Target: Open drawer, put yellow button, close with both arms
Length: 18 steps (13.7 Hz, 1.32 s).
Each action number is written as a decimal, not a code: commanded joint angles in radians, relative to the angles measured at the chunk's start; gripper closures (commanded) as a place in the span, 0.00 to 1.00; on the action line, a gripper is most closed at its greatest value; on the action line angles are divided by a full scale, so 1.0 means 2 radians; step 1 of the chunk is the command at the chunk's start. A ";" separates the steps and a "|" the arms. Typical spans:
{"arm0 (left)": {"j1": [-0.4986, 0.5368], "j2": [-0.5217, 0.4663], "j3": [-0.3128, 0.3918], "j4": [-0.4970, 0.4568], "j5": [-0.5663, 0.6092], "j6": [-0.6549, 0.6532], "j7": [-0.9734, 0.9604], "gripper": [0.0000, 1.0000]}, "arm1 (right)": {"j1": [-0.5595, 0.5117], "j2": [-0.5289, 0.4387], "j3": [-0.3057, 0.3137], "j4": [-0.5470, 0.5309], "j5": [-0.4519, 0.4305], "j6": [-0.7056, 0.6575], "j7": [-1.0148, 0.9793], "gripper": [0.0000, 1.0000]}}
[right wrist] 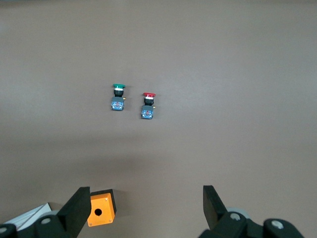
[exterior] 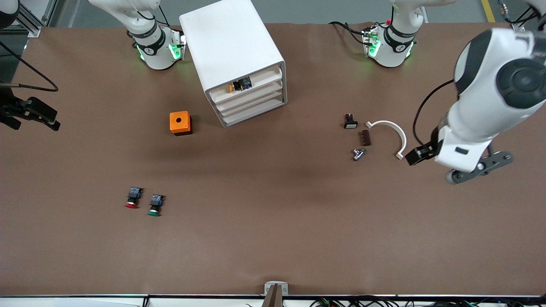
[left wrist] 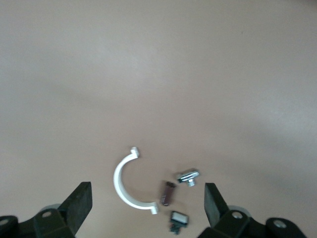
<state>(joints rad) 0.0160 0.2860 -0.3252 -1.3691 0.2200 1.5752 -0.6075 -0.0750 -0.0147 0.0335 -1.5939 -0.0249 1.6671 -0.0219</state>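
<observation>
Front view shows you the yellow button lying in the drawer, which sits pushed in. Your left gripper hangs with fingers spread over the white clamp; your right gripper hangs spread over bare bench.

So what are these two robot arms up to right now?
Neither arm is holding anything. The yellow button already lies in the top drawer of the white cabinet, which seems closed. The left gripper hangs open over small parts at its end of the table, including a white curved clip. The right gripper hangs open near the orange box. The red button and green button lie untouched.
</observation>
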 commanded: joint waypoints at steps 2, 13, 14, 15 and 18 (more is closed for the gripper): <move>0.037 -0.034 -0.012 -0.010 0.000 -0.018 0.090 0.00 | 0.043 -0.015 -0.050 -0.019 0.002 0.011 -0.019 0.00; -0.013 -0.161 0.102 -0.080 -0.067 -0.061 0.222 0.00 | 0.014 -0.016 -0.018 -0.014 0.001 -0.010 -0.018 0.00; -0.013 -0.166 0.102 -0.085 -0.067 -0.061 0.222 0.00 | 0.014 -0.016 -0.018 -0.011 0.001 -0.015 -0.018 0.00; -0.013 -0.169 0.108 -0.085 -0.067 -0.061 0.223 0.00 | 0.014 -0.016 -0.017 -0.011 0.001 -0.017 -0.017 0.00; -0.010 -0.178 0.113 -0.087 -0.067 -0.077 0.245 0.00 | 0.014 -0.016 -0.017 -0.011 0.001 -0.017 -0.017 0.00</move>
<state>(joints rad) -0.0004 -0.0345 -0.1164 -1.5102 0.0986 1.4384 -0.1597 -0.0270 -0.0268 -0.0181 -1.6084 -0.0249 1.6449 -0.0482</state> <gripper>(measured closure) 0.000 0.000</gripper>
